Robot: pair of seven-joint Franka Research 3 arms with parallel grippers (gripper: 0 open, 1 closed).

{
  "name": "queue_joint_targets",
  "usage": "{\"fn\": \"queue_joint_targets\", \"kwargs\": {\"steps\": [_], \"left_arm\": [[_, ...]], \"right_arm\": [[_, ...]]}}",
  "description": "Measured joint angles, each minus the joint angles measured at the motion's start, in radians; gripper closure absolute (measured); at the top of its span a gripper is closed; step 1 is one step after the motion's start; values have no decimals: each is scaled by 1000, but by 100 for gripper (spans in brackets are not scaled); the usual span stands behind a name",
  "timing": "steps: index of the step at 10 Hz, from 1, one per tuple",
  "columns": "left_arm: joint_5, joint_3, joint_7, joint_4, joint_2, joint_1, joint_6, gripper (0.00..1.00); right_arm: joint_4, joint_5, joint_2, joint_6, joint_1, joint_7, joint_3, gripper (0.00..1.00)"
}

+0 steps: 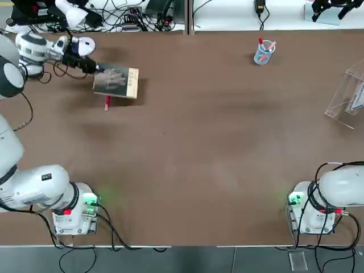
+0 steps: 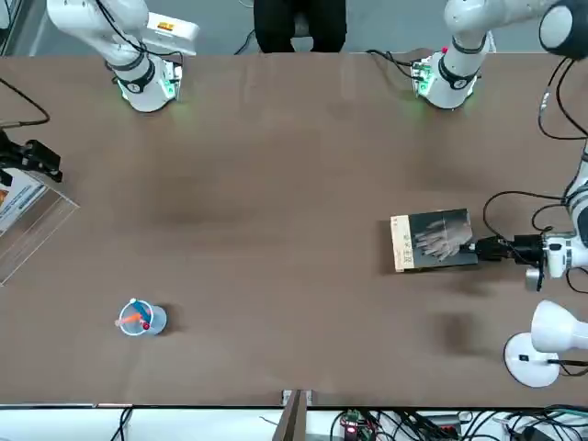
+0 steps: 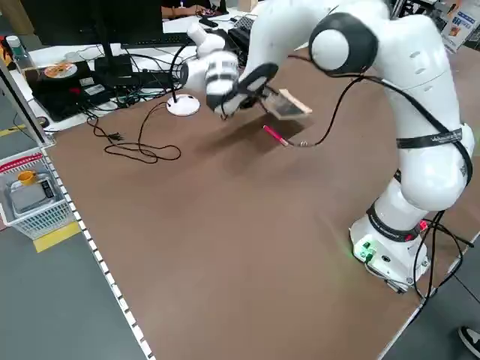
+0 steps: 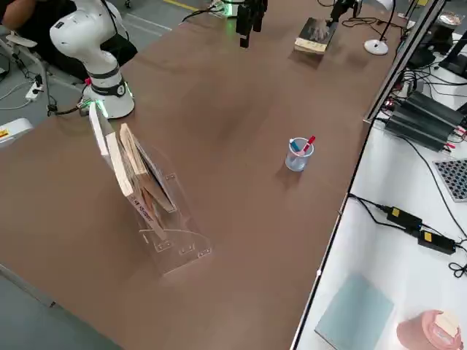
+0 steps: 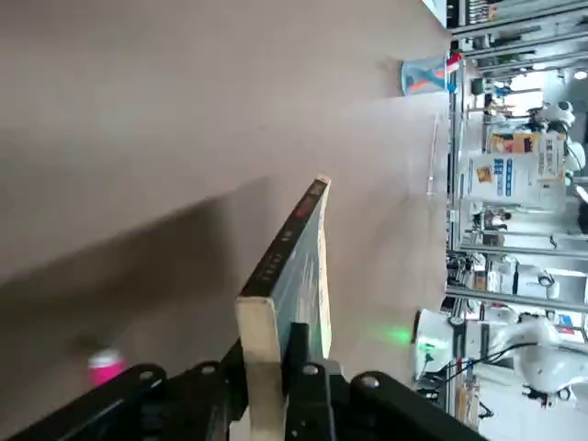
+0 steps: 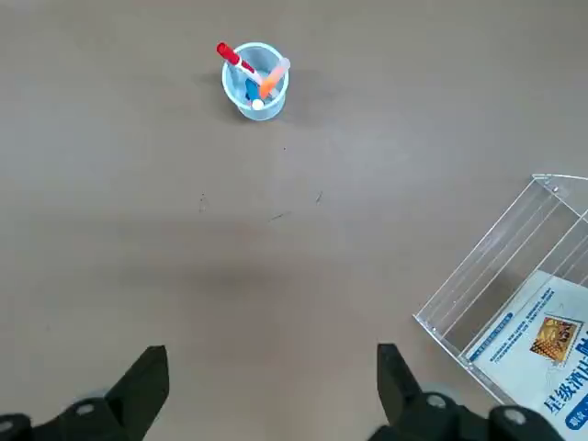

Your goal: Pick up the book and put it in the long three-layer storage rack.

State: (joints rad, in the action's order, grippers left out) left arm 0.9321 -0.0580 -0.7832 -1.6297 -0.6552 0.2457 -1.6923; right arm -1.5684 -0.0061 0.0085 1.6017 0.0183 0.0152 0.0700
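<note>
Book (image 1: 116,82): edge-held in closed left pincer (image 1: 96,68), ten o'clock on surface (image 1: 199,142). Right pincer (image 6: 271,386): open, idle. Risk: thin edge grip may let it pivot or slip before reaching rack (image 1: 348,96) at three o'clock.

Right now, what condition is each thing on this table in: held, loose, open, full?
book: pinched at one edge by the left claw, lifted and tilted off the table.
left claw: shut on the book.
right claw: open, holding nothing, above bare table.
storage rack: standing, some books already inside.
pen cup: upright, holding pens.
red pen: lying loose beside the book.
</note>
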Motion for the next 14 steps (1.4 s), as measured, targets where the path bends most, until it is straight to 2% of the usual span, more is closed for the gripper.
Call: {"fn": "queue_joint_targets", "kwargs": {"steps": [3,5,7,9,14], "left_arm": [[-5,-33,207,0,107,-52,5,97],[-1,-105,323,0,152,-62,4,97],[48,-179,386,1,165,-70,-26,97],[102,-224,393,3,164,-92,-65,97],[258,-269,433,56,164,-220,-145,98]], "right_arm": [[-3,0,2,0,8,1,0,0],[-12,0,3,0,15,1,0,0],[-28,0,3,0,18,3,0,0],[-42,0,4,7,18,3,0,0],[-114,26,17,121,19,8,-1,0]]}}
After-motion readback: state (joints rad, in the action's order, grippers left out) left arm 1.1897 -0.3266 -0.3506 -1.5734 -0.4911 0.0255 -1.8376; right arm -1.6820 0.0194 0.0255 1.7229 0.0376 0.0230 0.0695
